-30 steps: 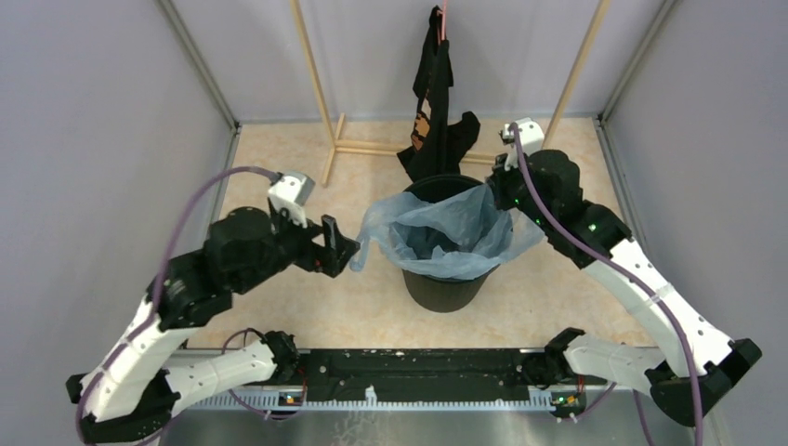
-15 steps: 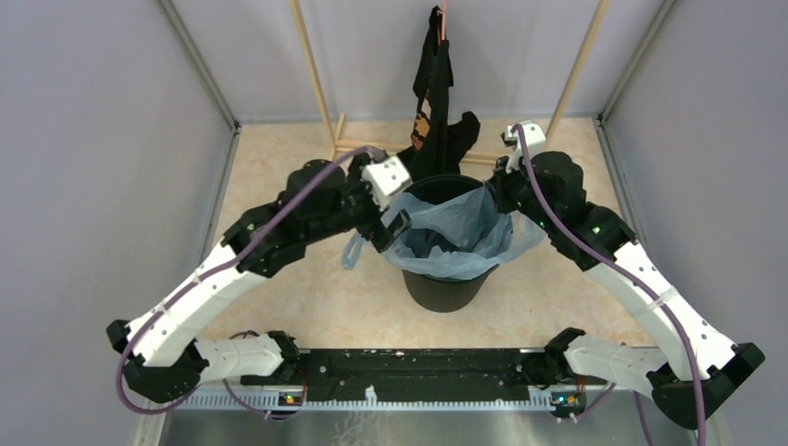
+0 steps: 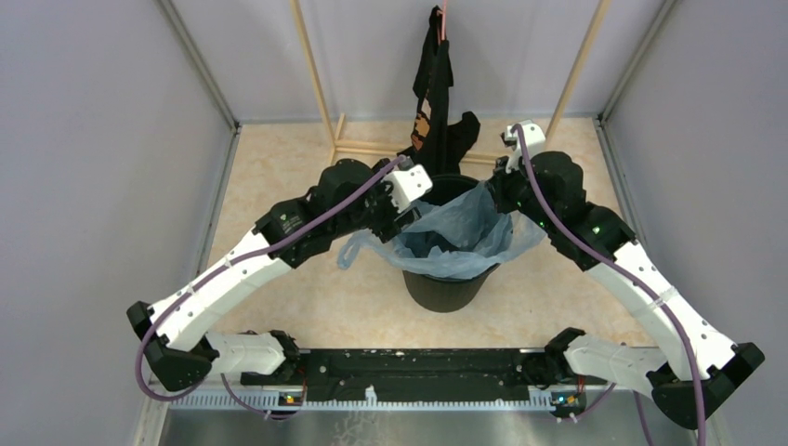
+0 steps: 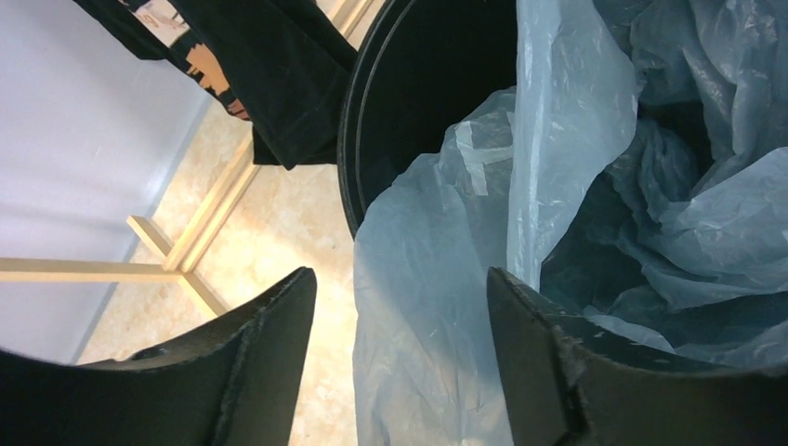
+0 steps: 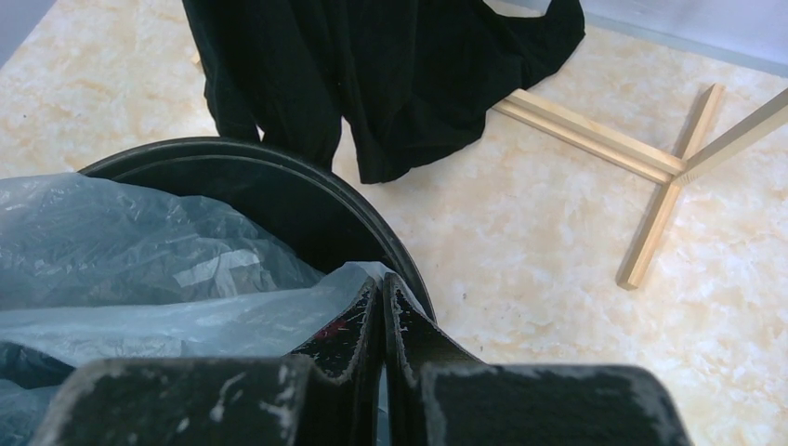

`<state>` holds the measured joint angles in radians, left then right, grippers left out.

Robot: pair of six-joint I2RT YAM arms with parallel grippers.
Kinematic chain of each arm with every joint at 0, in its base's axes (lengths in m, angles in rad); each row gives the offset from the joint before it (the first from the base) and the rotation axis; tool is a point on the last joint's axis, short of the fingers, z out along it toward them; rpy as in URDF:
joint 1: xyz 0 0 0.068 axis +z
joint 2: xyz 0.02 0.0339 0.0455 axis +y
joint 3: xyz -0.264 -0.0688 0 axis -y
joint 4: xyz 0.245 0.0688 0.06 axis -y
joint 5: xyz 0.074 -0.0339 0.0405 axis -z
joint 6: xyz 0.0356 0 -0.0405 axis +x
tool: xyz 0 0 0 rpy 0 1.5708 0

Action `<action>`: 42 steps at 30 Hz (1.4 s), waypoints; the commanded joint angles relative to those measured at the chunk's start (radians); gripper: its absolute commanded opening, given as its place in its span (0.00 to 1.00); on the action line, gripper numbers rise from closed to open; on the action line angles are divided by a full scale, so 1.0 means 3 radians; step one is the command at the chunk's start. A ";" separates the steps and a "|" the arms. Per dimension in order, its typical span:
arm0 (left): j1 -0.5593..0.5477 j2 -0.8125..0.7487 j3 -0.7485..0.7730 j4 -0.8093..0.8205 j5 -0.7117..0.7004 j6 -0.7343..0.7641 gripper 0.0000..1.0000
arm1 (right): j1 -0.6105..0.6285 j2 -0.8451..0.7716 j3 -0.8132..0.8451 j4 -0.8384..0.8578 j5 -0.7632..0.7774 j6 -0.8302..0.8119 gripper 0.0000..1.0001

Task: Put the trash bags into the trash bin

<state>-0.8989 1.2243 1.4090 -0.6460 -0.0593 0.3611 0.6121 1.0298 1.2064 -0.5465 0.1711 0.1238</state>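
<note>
Now L jaws apart astride bag [image 4: 437, 279] edge at bin [image 4: 418, 84] rim; R jaws clenched on bag.

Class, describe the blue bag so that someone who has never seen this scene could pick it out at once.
On the beige table, find the round black bin at the middle, in front of the hanging black garment. The bag sits in its mouth and spills over the rim. It alone is pale blue, see-through and crinkly; bin and garment are opaque black.

the bag [image 3: 455, 234] hides much of the bin [image 3: 444, 290].
</note>
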 commanded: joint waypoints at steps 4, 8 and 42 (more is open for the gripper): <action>0.0000 -0.0145 0.0033 -0.0021 0.0168 -0.0129 0.82 | -0.0026 -0.0007 0.0211 0.0048 0.0007 -0.0050 0.01; 0.0000 -0.0196 0.0063 -0.0113 0.0350 -0.0141 0.90 | -0.0029 -0.0027 0.0207 0.0043 -0.0004 -0.0051 0.02; 0.0000 -0.0079 0.0125 -0.0089 -0.0190 -0.0372 0.41 | -0.0628 0.0409 0.0426 0.0209 -0.0442 0.0412 0.00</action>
<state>-0.8989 1.2125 1.4048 -0.7078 -0.1188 0.2764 0.4408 1.1423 1.2987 -0.5476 0.0746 0.2279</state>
